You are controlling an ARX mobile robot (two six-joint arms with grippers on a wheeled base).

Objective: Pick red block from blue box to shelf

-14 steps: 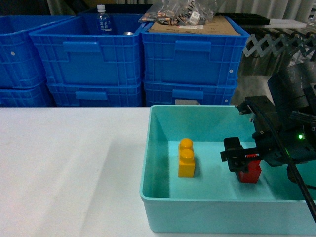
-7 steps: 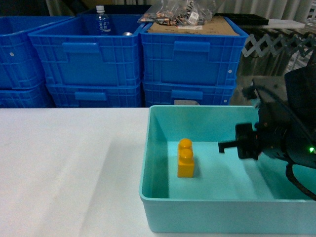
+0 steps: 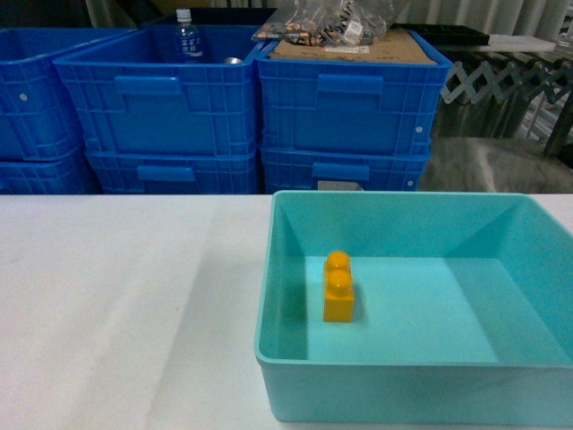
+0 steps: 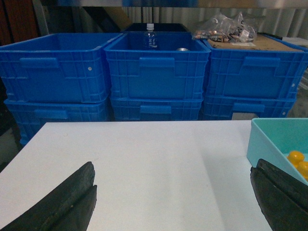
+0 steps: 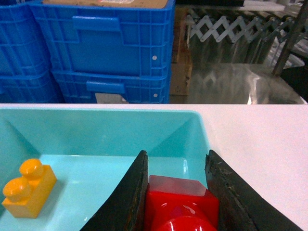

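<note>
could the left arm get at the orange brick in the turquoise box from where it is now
Probably yes. The left gripper is open over bare table, and the orange brick stands alone in the open-topped turquoise box to its right; only the near wall needs clearing.

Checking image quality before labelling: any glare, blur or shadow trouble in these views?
Head view: soft shadow band on the white table, orange brick fairly sharp. Right wrist view: red block shows a glossy highlight between dark fingers. Left wrist view: fingertips slightly soft.
</note>
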